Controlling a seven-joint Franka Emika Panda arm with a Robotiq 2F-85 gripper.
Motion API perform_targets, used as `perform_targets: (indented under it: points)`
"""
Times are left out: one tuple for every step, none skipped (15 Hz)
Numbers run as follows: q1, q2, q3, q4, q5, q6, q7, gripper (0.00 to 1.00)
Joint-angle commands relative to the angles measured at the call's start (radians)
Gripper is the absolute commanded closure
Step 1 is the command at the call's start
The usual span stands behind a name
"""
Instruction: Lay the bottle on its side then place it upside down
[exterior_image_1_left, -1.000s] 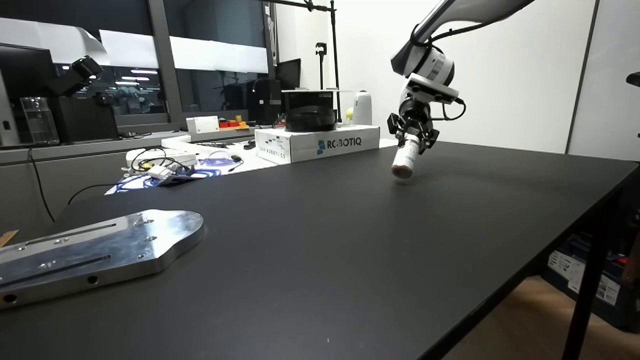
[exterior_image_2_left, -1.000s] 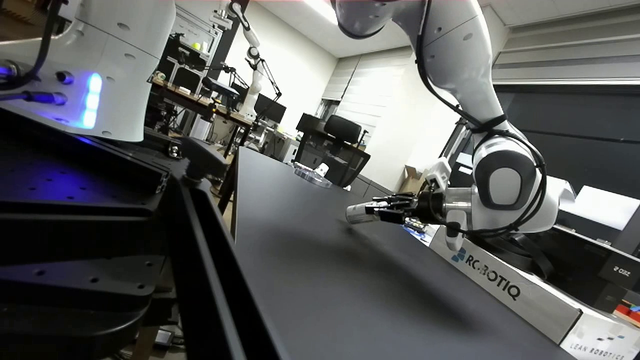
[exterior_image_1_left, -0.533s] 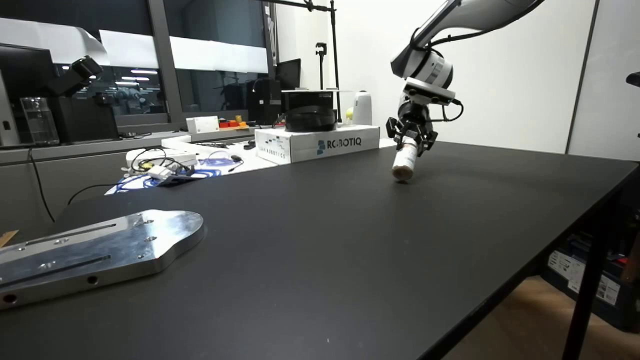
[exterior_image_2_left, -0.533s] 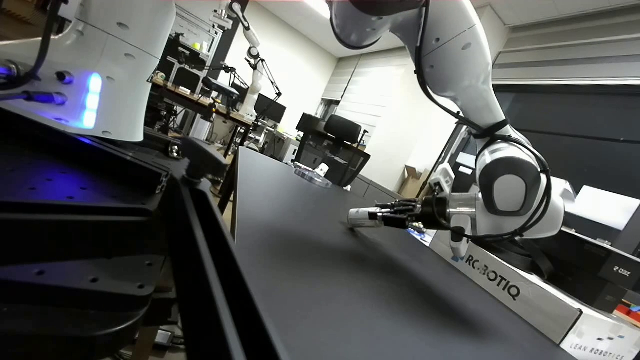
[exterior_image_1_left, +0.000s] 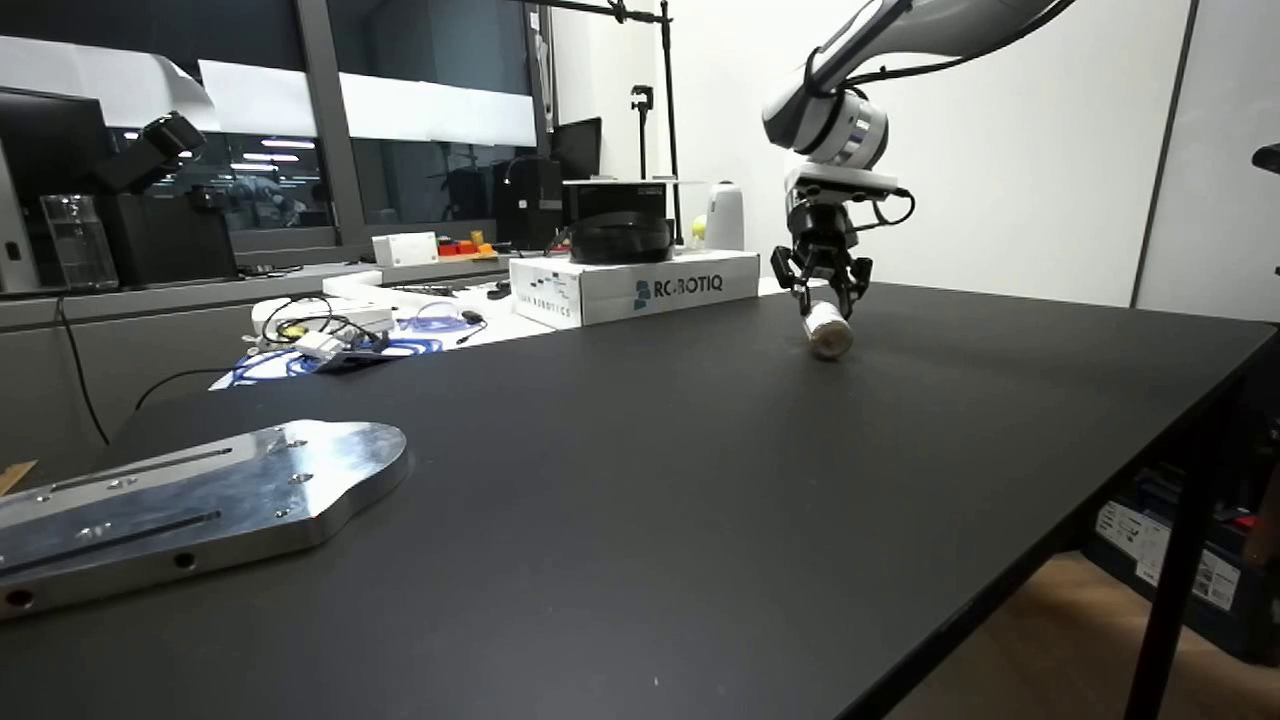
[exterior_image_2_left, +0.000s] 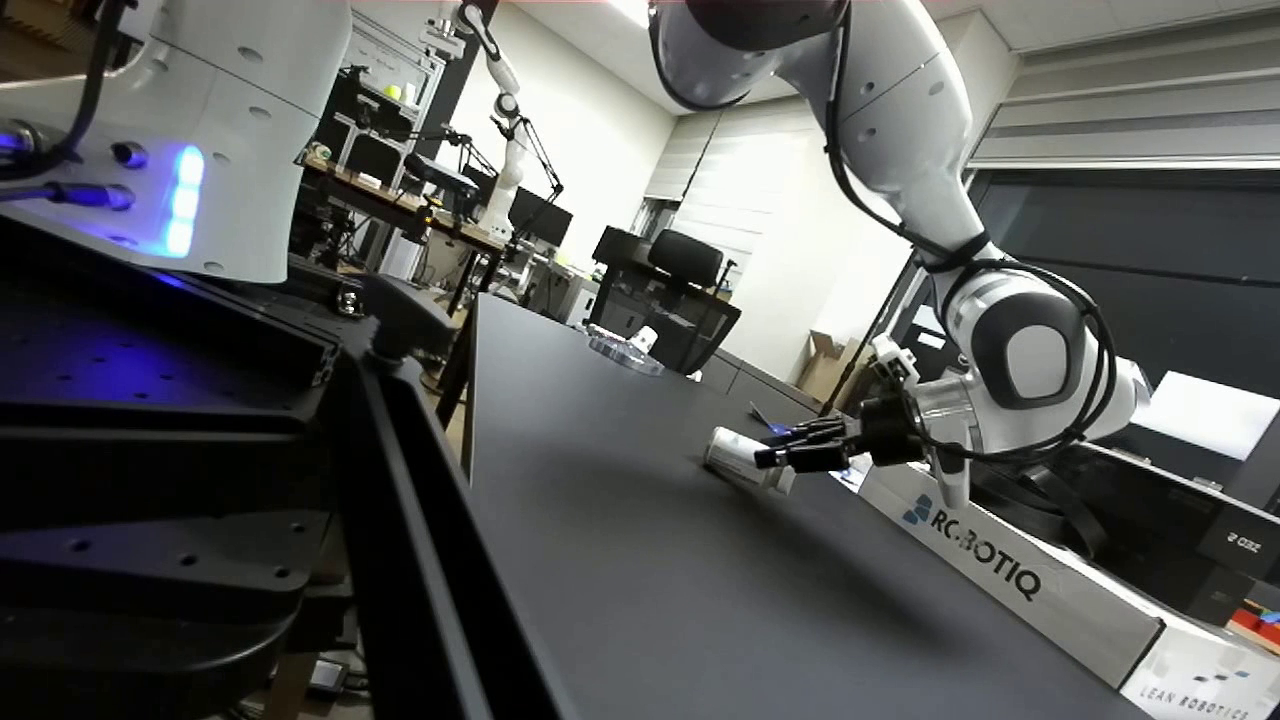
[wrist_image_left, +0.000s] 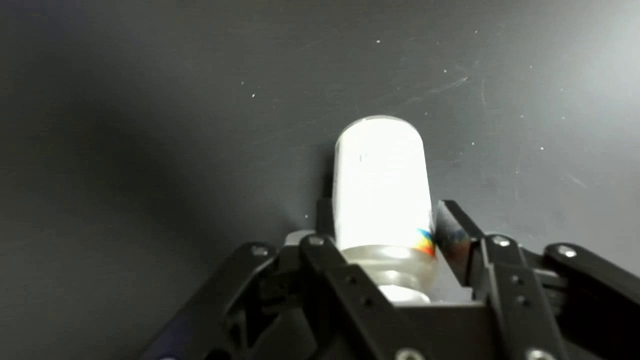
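Observation:
The bottle (exterior_image_1_left: 824, 325) is a small clear-walled cylinder with a white label and a brownish base facing an exterior view. In an exterior view the bottle (exterior_image_2_left: 740, 460) lies on its side along the tabletop, at an angle to the fingers. In the wrist view the bottle (wrist_image_left: 382, 185) points its base away from the gripper; its clear shoulder and white cap end are near the palm, partly hidden by a finger. My gripper (wrist_image_left: 382, 220) straddles the bottle's body. A thin gap shows beside the right fingertip; the left finger is close against the bottle. The gripper also shows in both exterior views (exterior_image_1_left: 825, 295) (exterior_image_2_left: 785, 455).
The bottle is on a dark table (exterior_image_1_left: 600, 520). A metal plate (exterior_image_1_left: 220, 490) lies at the table's near left corner in an exterior view. A long ROBOTIQ box (exterior_image_1_left: 650, 290) stands beyond the table's far edge, with cables (exterior_image_1_left: 330, 345) further left.
The bottle was in line with the fingers, slanting down; now it lies along the table. The gripper's wrist has tilted, the fingers pointing more steeply down. The fingers are as far apart as before.

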Motion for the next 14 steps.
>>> perform_targets:
  points:
    - [0.042,0.024,-0.022,0.080,-0.047,-0.001,0.051,0.71]
    - [0.051,0.022,-0.024,0.083,-0.056,0.004,0.049,0.71]
    - [0.060,0.018,-0.027,0.084,-0.059,0.008,0.048,0.71]
    - [0.066,0.010,-0.027,0.081,-0.059,0.011,0.050,0.21]
    - [0.076,0.002,-0.030,0.079,-0.066,0.010,0.050,0.20]
    - [0.087,-0.016,-0.034,0.071,-0.074,0.010,0.047,0.14]
    - [0.098,-0.032,-0.040,0.068,-0.083,0.009,0.045,0.08]
    - [0.111,-0.060,-0.047,0.056,-0.096,0.011,0.037,0.02]
    - [0.120,-0.088,-0.049,0.045,-0.104,0.008,0.026,0.00]
    - [0.132,-0.121,-0.051,0.032,-0.116,0.006,0.015,0.00]
    - [0.146,-0.157,-0.055,0.016,-0.133,0.015,0.004,0.00]
    - [0.163,-0.198,-0.063,-0.005,-0.149,0.031,-0.005,0.00]
    - [0.179,-0.233,-0.071,-0.023,-0.164,0.056,-0.005,0.00]
    - [0.200,-0.276,-0.081,-0.060,-0.178,0.101,0.008,0.00]
